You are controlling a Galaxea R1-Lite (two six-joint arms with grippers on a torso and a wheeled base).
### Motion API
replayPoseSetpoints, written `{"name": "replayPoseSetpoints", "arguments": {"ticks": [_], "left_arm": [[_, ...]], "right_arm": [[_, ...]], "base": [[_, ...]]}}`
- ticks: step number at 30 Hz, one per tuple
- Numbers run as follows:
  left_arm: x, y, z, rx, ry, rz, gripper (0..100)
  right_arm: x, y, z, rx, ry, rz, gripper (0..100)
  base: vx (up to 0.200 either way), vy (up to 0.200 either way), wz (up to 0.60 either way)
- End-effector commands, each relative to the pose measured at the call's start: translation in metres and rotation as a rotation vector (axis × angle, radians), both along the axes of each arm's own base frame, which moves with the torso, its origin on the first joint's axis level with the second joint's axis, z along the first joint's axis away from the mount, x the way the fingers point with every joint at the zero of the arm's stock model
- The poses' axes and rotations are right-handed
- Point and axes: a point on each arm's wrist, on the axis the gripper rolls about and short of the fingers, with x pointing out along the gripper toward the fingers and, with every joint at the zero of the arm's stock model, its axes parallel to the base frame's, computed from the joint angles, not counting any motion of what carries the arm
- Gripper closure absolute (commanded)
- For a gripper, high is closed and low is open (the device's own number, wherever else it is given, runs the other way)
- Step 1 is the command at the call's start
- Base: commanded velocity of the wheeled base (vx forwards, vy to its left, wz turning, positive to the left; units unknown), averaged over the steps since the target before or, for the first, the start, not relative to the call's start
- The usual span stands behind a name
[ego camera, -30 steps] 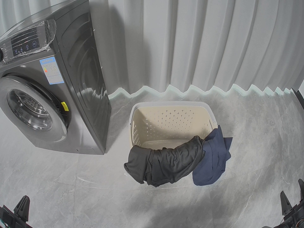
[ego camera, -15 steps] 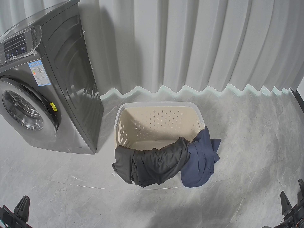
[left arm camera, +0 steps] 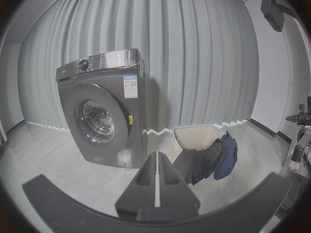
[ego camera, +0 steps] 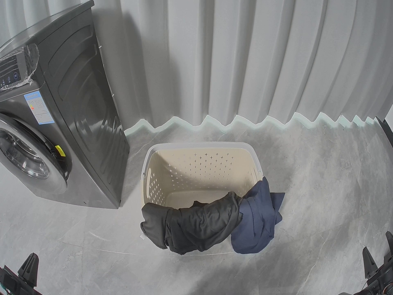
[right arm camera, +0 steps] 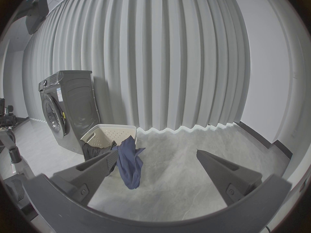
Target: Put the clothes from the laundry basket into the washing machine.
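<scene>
- While the left gripper (left arm camera: 157, 154) is pinched closed, the basket (left arm camera: 197, 136) sits ahead of it, well apart.
- Right gripper (right arm camera: 156, 152) gapes wide; beyond it, grey garment (ego camera: 196, 226) and blue garment (ego camera: 256, 222) hide the basket's near rim.
- Washer (ego camera: 73, 103) door is partly cut off.

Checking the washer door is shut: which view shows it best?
Left wrist view: the washing machine door faces it whole and looks shut. Head view crops it; right wrist view sees it edge-on.

Cream laundry basket (ego camera: 196, 169) with star-shaped perforations holds charcoal garment (ego camera: 192, 227) and navy garment (ego camera: 256, 218); washing machine (ego camera: 69, 111) dark grey.
</scene>
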Motion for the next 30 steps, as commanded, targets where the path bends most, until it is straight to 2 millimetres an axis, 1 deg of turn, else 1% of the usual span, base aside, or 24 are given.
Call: {"name": "replayPoseSetpoints", "arguments": {"ticks": [1, 7, 13, 19, 25, 30], "left_arm": [[-0.0002, 0.0000, -0.0049, 0.000, -0.002, 0.000, 100], [-0.0002, 0.0000, -0.0049, -0.002, -0.002, 0.000, 100], [-0.0002, 0.0000, -0.0049, -0.002, -0.002, 0.000, 100], [-0.0002, 0.0000, -0.0049, -0.003, -0.002, 0.000, 100], [-0.0002, 0.0000, -0.0049, -0.003, -0.002, 0.000, 100], [-0.0002, 0.0000, -0.0049, -0.003, -0.002, 0.000, 100]], "right_arm": [[0.0003, 0.0000, -0.0043, -0.001, 0.005, 0.001, 0], [0.0003, 0.0000, -0.0043, 0.001, 0.005, 0.001, 0], [0.0003, 0.0000, -0.0043, -0.001, 0.005, 0.001, 0], [0.0003, 0.0000, -0.0043, -0.001, 0.005, 0.001, 0], [0.0003, 0.0000, -0.0043, 0.001, 0.005, 0.001, 0], [0.0003, 0.0000, -0.0043, 0.001, 0.005, 0.001, 0]], "base": [[0.000, 0.000, 0.00], [0.000, 0.000, 0.00], [0.200, 0.000, 0.00], [0.000, 0.000, 0.00], [0.200, 0.000, 0.00], [0.000, 0.000, 0.00]]}}
